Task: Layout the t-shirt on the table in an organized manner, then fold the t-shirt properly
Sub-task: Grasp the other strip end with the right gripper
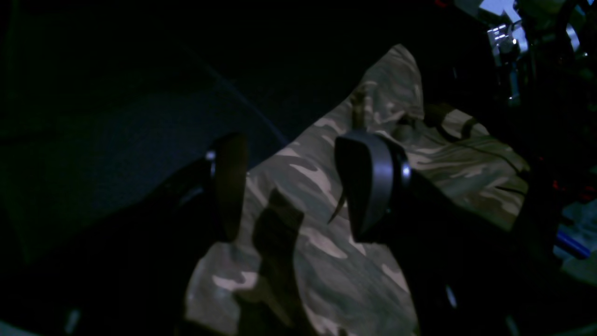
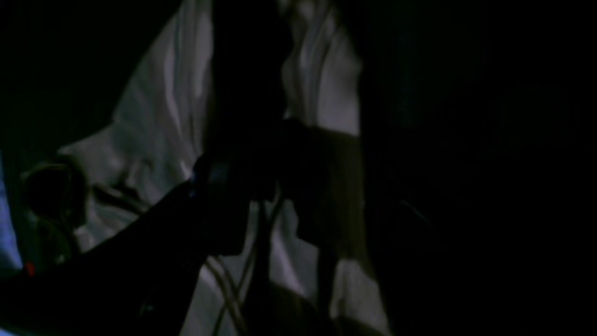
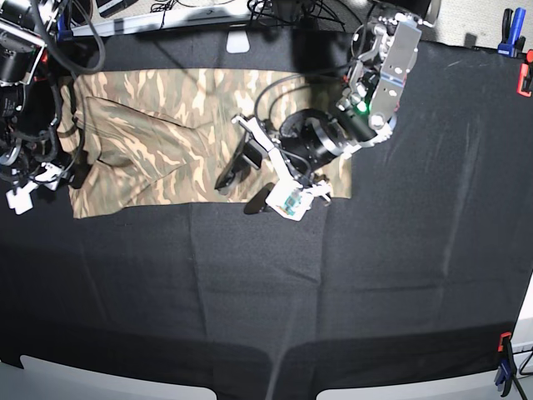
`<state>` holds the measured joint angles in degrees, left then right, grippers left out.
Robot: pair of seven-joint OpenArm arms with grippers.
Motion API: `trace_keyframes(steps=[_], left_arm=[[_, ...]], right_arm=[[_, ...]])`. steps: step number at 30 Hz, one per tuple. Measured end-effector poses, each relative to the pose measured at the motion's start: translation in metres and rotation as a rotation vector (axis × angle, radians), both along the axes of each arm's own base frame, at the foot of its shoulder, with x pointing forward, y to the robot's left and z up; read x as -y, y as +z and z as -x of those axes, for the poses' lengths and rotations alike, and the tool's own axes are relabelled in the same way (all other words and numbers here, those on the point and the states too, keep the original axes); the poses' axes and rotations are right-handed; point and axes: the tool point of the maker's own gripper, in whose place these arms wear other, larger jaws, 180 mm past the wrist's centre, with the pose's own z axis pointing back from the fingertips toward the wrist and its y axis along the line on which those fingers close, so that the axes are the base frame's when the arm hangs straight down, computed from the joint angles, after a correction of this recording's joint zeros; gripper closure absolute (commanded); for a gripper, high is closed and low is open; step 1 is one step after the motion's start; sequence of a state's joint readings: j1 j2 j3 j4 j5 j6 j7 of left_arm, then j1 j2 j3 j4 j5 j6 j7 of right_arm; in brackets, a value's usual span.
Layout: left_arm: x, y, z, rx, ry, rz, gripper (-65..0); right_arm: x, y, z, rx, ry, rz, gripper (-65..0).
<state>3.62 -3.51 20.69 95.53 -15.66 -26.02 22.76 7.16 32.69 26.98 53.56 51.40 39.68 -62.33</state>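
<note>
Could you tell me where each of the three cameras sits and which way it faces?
Base: overhead, looking down on the table, the t-shirt and both arms.
Left wrist: on the left arm, looking along the open left gripper over the t-shirt's near edge.
Right wrist: on the right arm, very dark; pale cloth folds behind the right gripper, its jaws hard to make out.
Shared: base and left wrist views both show the left gripper above the camouflage cloth.

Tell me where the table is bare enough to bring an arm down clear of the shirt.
The table is bare below the t-shirt and to its right, out to the clamps. It is crowded on the shirt, under the left gripper, and at its left end by the right arm.
</note>
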Motion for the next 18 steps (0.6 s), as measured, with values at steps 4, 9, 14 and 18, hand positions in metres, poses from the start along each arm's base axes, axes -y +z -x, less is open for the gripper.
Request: trace_keyframes(steps=[4, 9, 14, 18], left_arm=[[0.000, 0.000, 0.000, 0.000, 0.001, 0.000, -31.8], [0.000, 0.000, 0.000, 0.000, 0.001, 0.000, -31.8], [0.000, 0.000, 0.000, 0.000, 0.001, 0.000, -31.8], [0.000, 0.000, 0.000, 0.000, 0.000, 0.000, -31.8]], right_arm=[[-0.018, 0.005, 0.003, -0.003, 0.024, -0.113, -33.8], [-0.028, 0.015, 0.000, 0.029, 0.029, -0.187, -33.8], [-0.029, 0.013, 0.004, 0.007, 0.044, -0.183, -33.8], [-0.024, 0.012, 0.014, -0.040, 0.068, -0.170, -33.8]])
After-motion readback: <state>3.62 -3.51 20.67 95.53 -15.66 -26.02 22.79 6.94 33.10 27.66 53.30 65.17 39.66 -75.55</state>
